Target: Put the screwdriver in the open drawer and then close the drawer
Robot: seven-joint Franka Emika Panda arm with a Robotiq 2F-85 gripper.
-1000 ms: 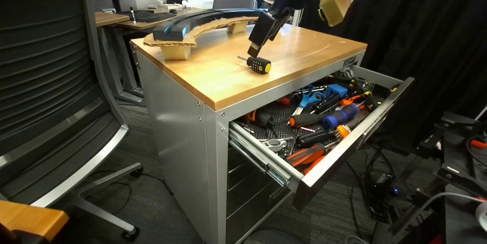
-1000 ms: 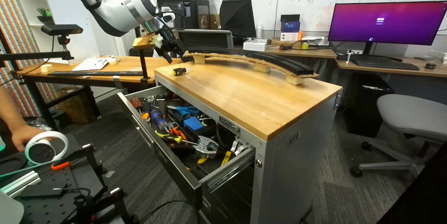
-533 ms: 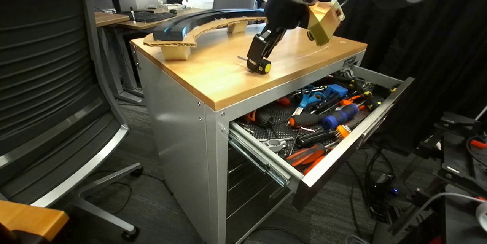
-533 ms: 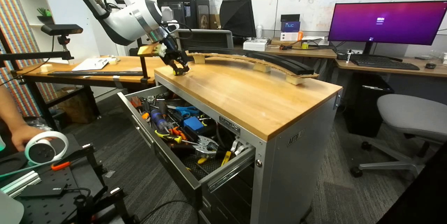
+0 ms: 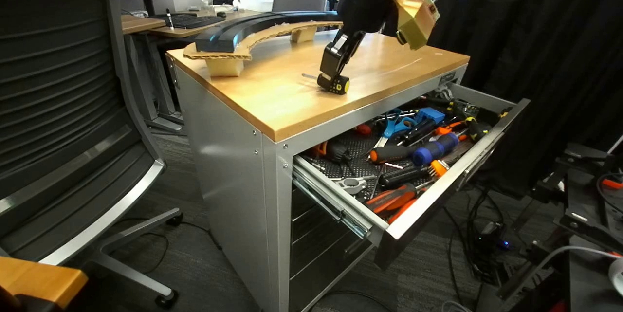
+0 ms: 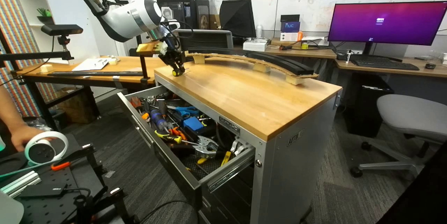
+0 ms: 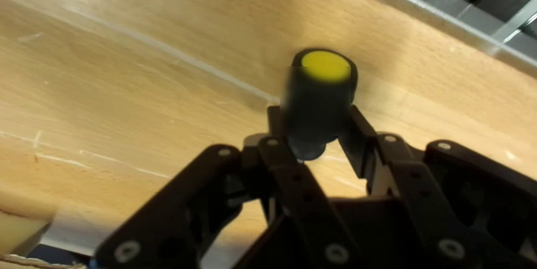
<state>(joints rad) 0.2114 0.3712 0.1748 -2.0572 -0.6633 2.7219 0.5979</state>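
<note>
Screwdriver [image 5: 337, 86] pickup looks like the step in hand, on one grey cabinet [image 5: 229, 171] with one wooden top [image 5: 287, 110]; next move calls for a straight lift, then out past the top's edge and down into the one open drawer [image 5: 452, 175], which holds more tools [image 5: 433, 150] than I can count. One curved black strip [image 6: 281, 62] sits propped on three pale blocks [image 6: 262, 67]. My one pincer [image 7: 315, 113] has both fingers [image 7: 361, 143] pinching the one task screwdriver by its handle [image 7: 319, 92]; can't tell if it's off the wooden top.
</note>
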